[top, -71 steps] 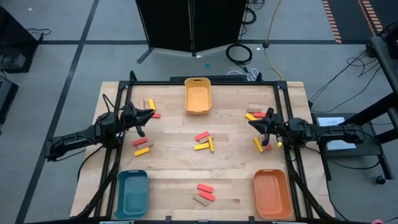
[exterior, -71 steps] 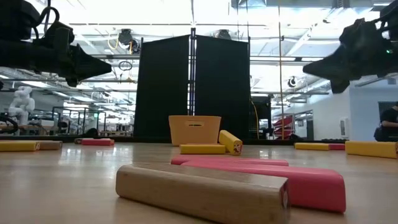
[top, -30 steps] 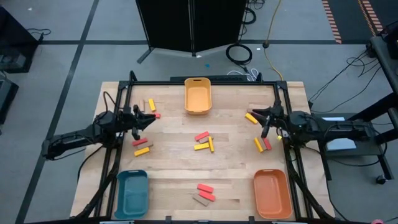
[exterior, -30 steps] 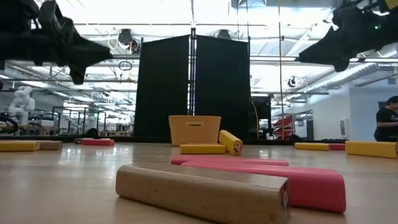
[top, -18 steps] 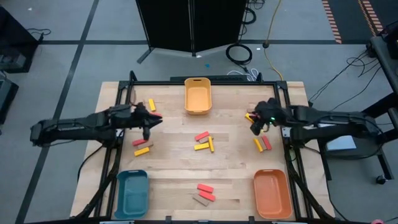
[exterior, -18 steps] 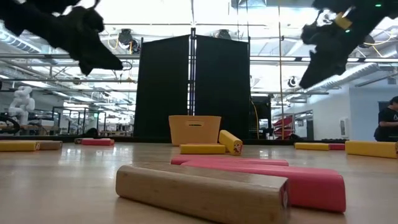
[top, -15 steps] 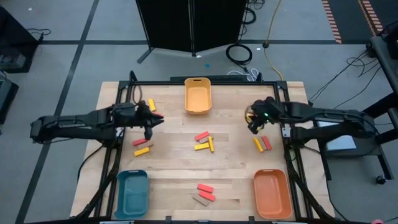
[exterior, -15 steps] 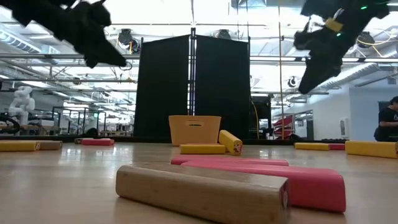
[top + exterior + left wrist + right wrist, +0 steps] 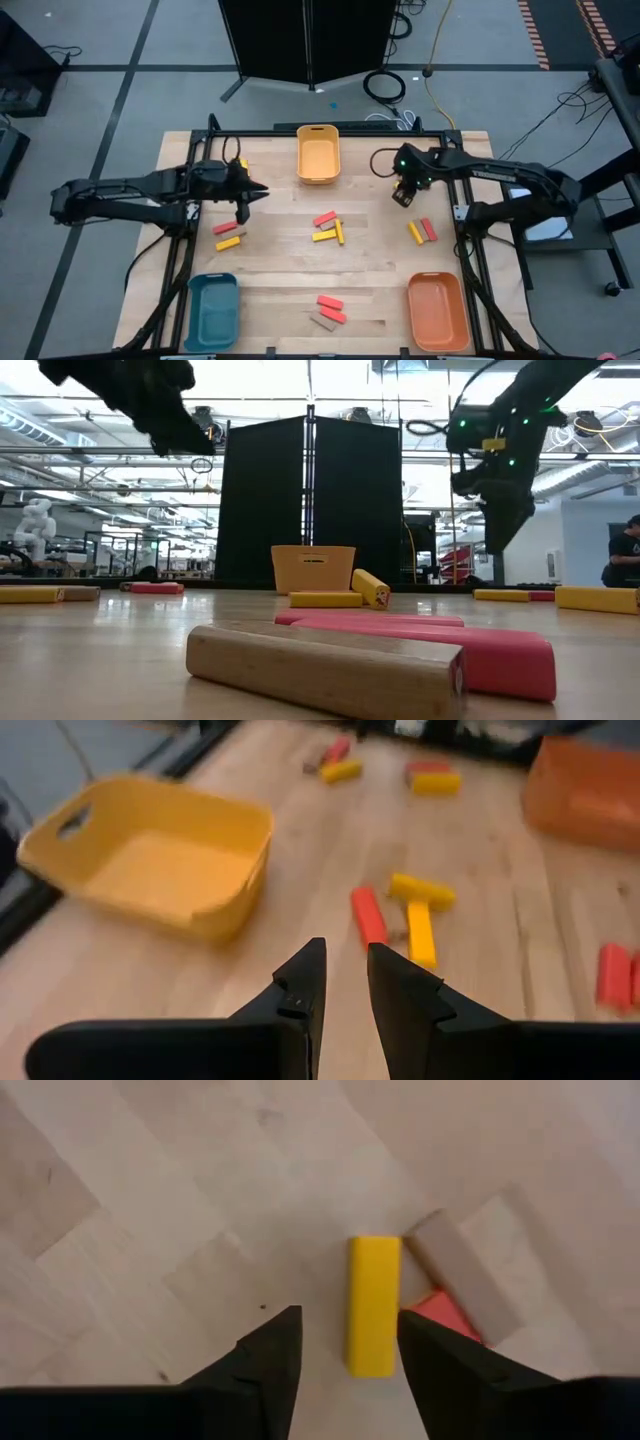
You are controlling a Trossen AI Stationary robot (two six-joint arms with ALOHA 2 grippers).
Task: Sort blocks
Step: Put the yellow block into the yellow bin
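Step in hand, as I judge it: approach for the next pick, nothing held in either gripper.

Landmark: yellow tray (image 9: pixel 317 154), at the table's (image 9: pixel 380 290) far edge, centre.

- R gripper (image 9: pixel 342 1342): right of the yellow tray, pointing straight down. Fingers spread, empty. A yellow block (image 9: pixel 373 1302) lies on the table directly below, in the gap between the fingers. A tan block (image 9: pixel 462 1276) and a red block (image 9: pixel 444 1315) touch its far side.
- L gripper (image 9: pixel 342 982): left of the yellow tray, raised off the table. Fingers pressed almost together, empty.
- Other blocks: centre cluster (image 9: pixel 327 227) in front of the yellow tray, more scattered to both sides and nearer the teal tray (image 9: pixel 212 308) and orange tray (image 9: pixel 436 311).

Next move, est.: lower R gripper straight down, keep the yellow block centred, close across its width. Risk: one finger may clip the tan block.
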